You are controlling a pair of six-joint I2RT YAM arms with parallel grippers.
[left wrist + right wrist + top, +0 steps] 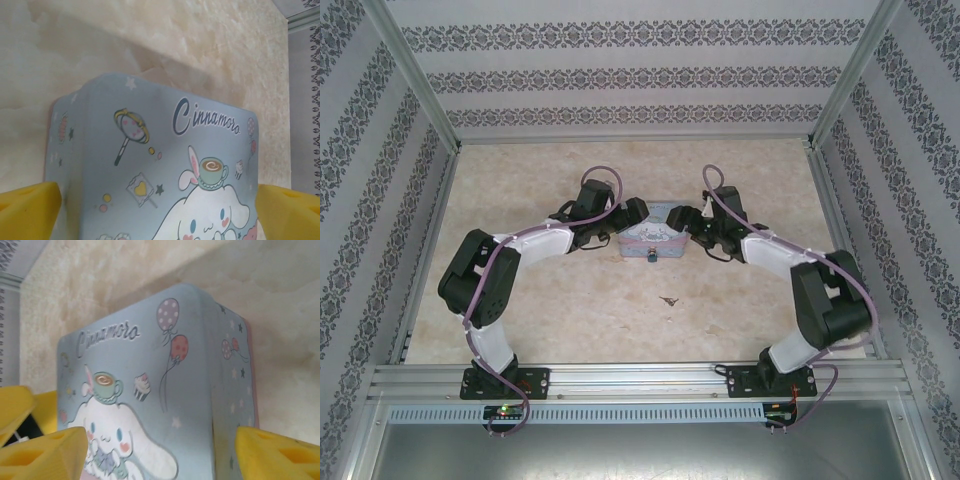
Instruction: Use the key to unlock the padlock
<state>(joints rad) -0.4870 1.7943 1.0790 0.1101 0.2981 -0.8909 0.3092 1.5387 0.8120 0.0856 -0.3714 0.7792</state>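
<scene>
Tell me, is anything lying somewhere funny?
Yes. What looks like a tiny dark metal key lies alone on the beige marbled table. It is well apart from the small blue-teal padlock at the near side of the light-blue cartoon tin.

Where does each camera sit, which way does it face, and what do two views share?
Top external: above and behind the bases, looking down at the table; both arms, left gripper and right gripper at the tin.
Left wrist: on the left arm, facing the tin's printed face; its yellow fingers at the bottom corners.
Right wrist: on the right arm, facing the tin from the other side; yellow fingers likewise.
Shared: both wrist views show the tin's cartoon face.
</scene>
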